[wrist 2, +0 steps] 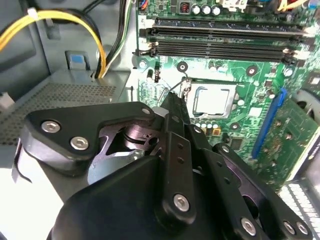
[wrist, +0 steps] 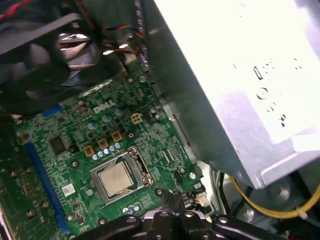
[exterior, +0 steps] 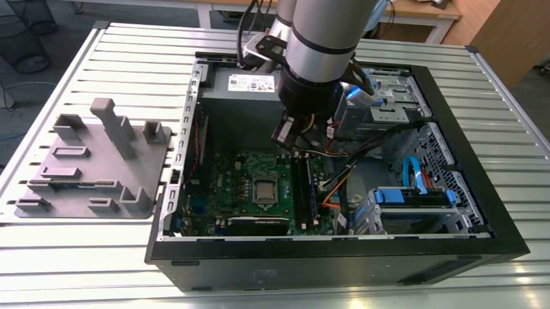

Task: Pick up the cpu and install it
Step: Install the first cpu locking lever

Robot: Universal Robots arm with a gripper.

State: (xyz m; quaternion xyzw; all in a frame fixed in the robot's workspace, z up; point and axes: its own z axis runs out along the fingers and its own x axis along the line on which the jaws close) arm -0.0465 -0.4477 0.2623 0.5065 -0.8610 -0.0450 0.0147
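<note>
An open computer case (exterior: 344,264) is laid on its side on a table (exterior: 86,257) of ribbed, pale metal slats. To the exterior view's left of the case, a grey holder tray (exterior: 86,161) with upright blocks is set on the same slats. Beyond the table, a dark floor (exterior: 60,13), a wire bin (exterior: 26,38) and the edge of a wooden desk (exterior: 421,9) can be made out.

A green motherboard (exterior: 232,187) is mounted in the case floor. The cpu (exterior: 265,189) is seen lying flat inside the metal-framed socket (wrist: 137,167) near the middle of the board; its silvery top is shown in both wrist views (wrist 2: 212,100) (wrist: 115,177). Black memory slots (wrist 2: 220,47) and a long blue slot (wrist 2: 267,125) are placed on either side of the socket.

The gripper (exterior: 297,147) is held above the board, near the socket but apart from it and from the cpu. Its jaws are pressed together, with nothing gripped between them, as both wrist views (wrist 2: 172,100) (wrist: 172,197) show.

A white printed label is carried on the power supply (exterior: 241,84), and stamped marks are visible on its metal side in the first wrist view. White lettering is printed on the board. Yellow cables (wrist 2: 100,45) are routed beside the supply.
</note>
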